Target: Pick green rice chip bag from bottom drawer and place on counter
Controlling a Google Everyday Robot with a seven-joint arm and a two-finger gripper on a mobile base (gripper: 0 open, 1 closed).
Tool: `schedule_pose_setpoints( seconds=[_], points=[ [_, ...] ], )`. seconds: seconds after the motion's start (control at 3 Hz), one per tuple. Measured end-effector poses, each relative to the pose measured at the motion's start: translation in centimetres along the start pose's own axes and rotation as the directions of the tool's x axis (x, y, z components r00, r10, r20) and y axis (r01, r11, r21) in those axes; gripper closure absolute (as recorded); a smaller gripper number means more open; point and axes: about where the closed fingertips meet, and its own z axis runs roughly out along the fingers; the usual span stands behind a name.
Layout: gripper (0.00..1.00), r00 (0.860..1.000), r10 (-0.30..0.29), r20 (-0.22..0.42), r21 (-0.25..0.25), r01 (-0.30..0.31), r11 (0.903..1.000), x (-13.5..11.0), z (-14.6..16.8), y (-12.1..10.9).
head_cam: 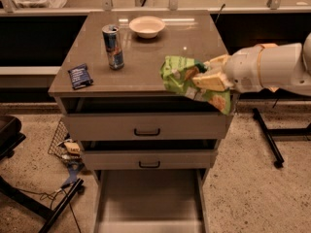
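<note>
Where the gripper point(201, 75) clamps its middle, the green rice chip bag point(175, 75) hangs crumpled, light green with tan chip pictures. Its long axis slants from ahead of the gripper, over the table's point(146, 57) front-right edge, to beneath it. The bottom drawer point(150, 198) stands open far below.

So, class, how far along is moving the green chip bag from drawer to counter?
Done: the green rice chip bag is out of the open bottom drawer. In hand: the gripper holds it at the counter front edge. Left: set it down, release.
</note>
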Motion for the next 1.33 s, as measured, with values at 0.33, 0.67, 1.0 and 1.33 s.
schedule_pose_setpoints(
  seconds=[0.33, 0.67, 1.0, 1.33],
  points=[
    [1.00, 0.999, -0.029, -0.029, 0.043, 0.030, 0.9986, -1.6, -0.6, -4.9],
    [1.00, 0.997, -0.071, -0.035, 0.046, 0.073, 0.9963, -2.8, 1.3, -11.2],
    [1.00, 0.996, -0.087, -0.014, 0.032, 0.088, 0.9956, -1.9, 4.0, -14.8],
    [1.00, 0.994, -0.108, -0.008, 0.062, 0.108, 0.9922, -0.7, 6.1, -17.0]
  ],
)
